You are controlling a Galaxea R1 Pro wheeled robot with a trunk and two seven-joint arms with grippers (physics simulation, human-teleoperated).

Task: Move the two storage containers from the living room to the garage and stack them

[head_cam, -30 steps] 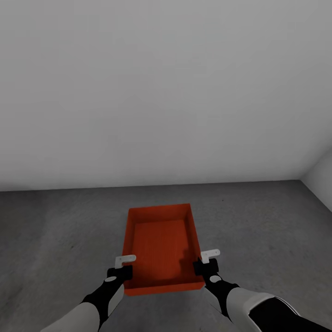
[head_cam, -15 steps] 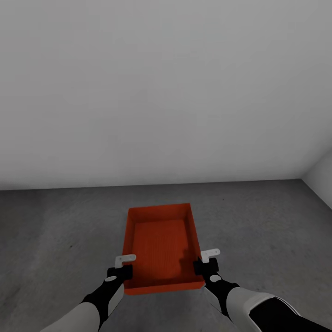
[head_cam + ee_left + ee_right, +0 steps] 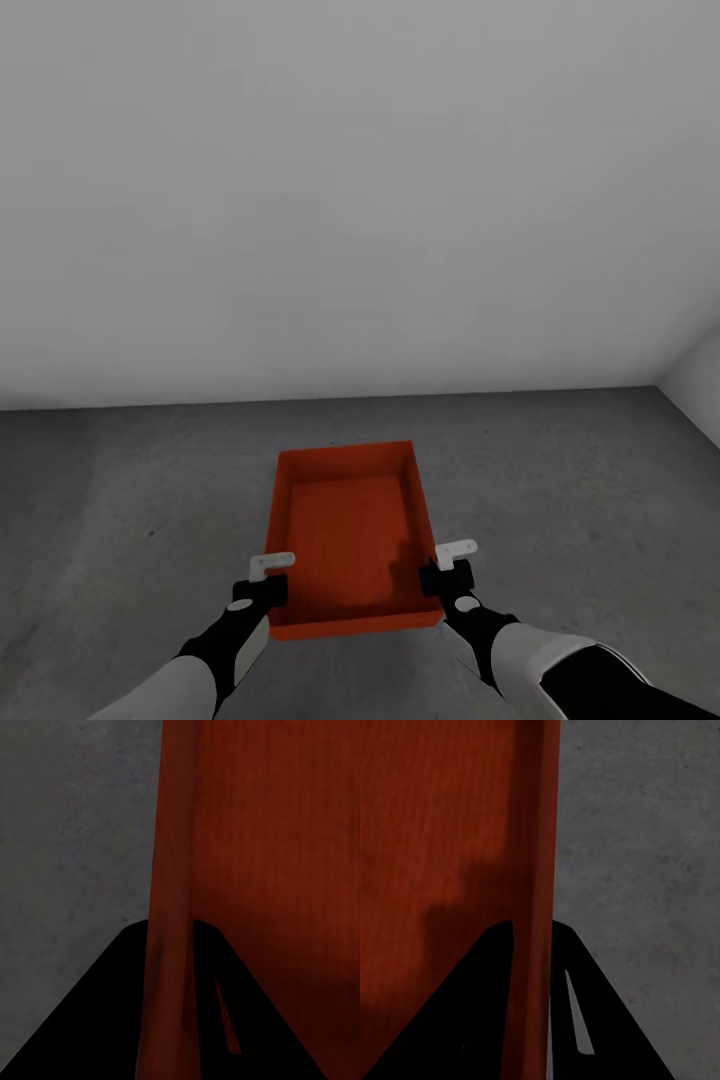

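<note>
Holding one storage container (image 3: 350, 535) between both arms over the grey concrete floor (image 3: 120, 500) of the garage. The container's long axis runs near to far, straight away from the robot toward the white wall (image 3: 350, 200). Left gripper (image 3: 268, 580) sits on the left long wall near its near end; right gripper (image 3: 448, 570) on the right long wall, same station. Both arms equally near.

In the left wrist view, the fingers (image 3: 112, 1020) straddle the red wall (image 3: 171, 907), one inside and one outside, clenched on it. Right wrist view: fingers (image 3: 472, 1020) likewise clamped across the wall (image 3: 534, 870).

The base still hangs above the floor. Judgement: next step is to keep hold and go on lowering it. Floor around looks bare; side wall (image 3: 700, 390) at far right, well apart.
</note>
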